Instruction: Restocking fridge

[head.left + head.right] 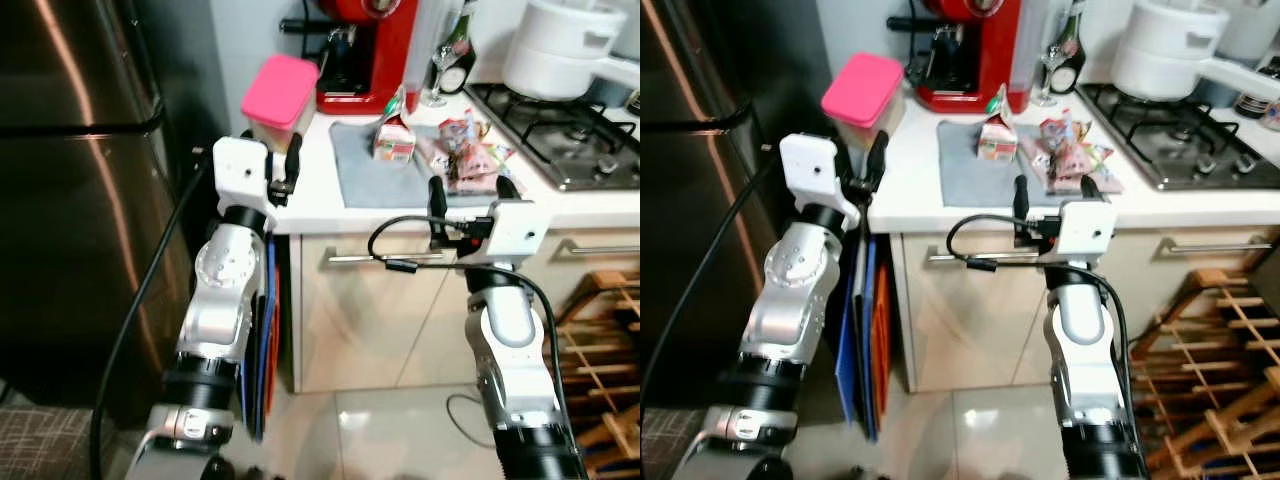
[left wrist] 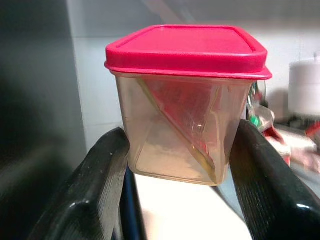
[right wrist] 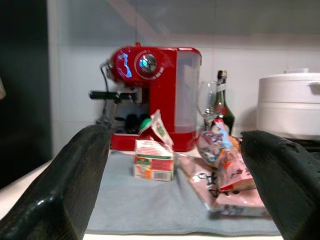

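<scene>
**Left gripper holding the pink-lidded tub, right gripper open before the groceries**

On my far left stands the fridge [image 1: 80, 200], its dark steel doors shut, right beside the end of the white counter [image 1: 310, 200]. My left gripper [image 1: 278, 165] is raised to the counter's left corner, where it holds the clear container with the pink lid [image 1: 278, 95] near the edge. In the left wrist view the container [image 2: 182, 125] is held between the two black fingers [image 2: 95, 190], one on each side of its lower half. The fingers are closed on its walls. The tub is held above the countertop.

Slim blue and orange boards [image 1: 868, 330] stand on edge in the gap between fridge and cabinet, below that corner.

Moving right, a grey mat [image 1: 370, 165] lies on the counter with a small carton [image 1: 394, 135] standing on it, and a heap of pink snack packets [image 1: 470, 155] just beside the carton on its right. Behind them are the red coffee machine [image 1: 365, 50], a wine glass [image 3: 207, 100] and a dark bottle [image 3: 221, 97].

My right gripper [image 1: 470, 195] is held at the counter's front edge, fingers wide apart and holding nothing. Through the right wrist view the carton [image 3: 154, 160] and packets [image 3: 225, 175] lie ahead between its fingers [image 3: 70, 180], well apart from them.

Furthest right are the gas hob [image 1: 570, 130] with a white pot [image 1: 555, 45] on it, and a wooden rack [image 1: 600, 360] on the floor below.
</scene>
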Available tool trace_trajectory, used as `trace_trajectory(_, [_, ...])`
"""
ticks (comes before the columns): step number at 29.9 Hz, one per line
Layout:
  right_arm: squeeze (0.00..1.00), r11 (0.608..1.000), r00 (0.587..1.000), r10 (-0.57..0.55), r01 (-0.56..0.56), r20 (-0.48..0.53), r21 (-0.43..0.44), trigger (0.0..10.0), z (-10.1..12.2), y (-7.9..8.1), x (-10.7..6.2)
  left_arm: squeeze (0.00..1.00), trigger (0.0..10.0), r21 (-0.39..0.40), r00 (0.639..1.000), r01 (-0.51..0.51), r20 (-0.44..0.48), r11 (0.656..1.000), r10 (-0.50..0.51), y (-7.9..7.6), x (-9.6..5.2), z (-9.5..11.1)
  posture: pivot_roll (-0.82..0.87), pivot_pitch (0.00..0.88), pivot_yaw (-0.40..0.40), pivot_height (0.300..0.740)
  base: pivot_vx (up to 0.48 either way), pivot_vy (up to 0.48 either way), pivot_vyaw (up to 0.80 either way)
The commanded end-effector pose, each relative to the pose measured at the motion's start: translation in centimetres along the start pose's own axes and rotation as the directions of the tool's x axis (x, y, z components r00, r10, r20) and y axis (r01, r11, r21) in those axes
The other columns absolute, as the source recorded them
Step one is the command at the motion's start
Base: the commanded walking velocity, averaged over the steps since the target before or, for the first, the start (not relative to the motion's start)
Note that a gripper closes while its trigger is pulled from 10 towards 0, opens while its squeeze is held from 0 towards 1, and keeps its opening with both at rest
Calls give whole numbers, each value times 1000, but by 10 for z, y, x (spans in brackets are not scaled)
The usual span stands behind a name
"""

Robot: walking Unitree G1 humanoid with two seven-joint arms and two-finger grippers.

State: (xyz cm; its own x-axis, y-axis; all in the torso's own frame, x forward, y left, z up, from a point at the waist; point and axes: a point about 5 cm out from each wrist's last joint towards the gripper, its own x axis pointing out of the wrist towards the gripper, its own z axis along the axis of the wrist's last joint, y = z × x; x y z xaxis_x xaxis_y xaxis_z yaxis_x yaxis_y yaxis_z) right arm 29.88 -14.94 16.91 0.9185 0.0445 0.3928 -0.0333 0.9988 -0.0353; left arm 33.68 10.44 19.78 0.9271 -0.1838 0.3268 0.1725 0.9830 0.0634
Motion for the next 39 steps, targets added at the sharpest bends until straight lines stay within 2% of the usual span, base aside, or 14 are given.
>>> trace_trajectory(1, [0,1000,1000,-3,3,-6,-8,10000,-2,-2,-1,0,10000,4,1000,7,5,1000,-7,-4,1,2,-108,0,53,740,0,0,0])
trace_trajectory(4, [0,1000,1000,4,-4,-19,-2,10000,-4,-2,-4,0,10000,-25,1000,2,-13,1000,-2,-7,-2,0,-118,0,50,740,0,0,0])
trace_trajectory(5, [0,1000,999,18,-18,-36,7,10000,-7,-2,-6,0,10000,-81,999,-19,-34,997,16,-9,-3,-2,-120,0,48,740,0,0,0])
trace_trajectory(6, [0,999,998,31,-30,-59,17,10000,-11,0,-10,0,10000,-85,999,-31,-48,996,27,-9,-4,-4,-120,0,48,740,0,0,0])
trace_trajectory(19, [0,998,991,54,-52,-121,18,10000,-23,0,-17,0,10000,-85,996,-33,-82,996,26,-16,-9,-9,-121,0,58,740,-211,0,0])
trace_trajectory(39, [0,997,986,70,-71,-152,0,10000,-27,-3,-24,0,10000,-79,995,-20,-96,997,12,-23,-12,-15,-142,0,54,740,-304,0,0])
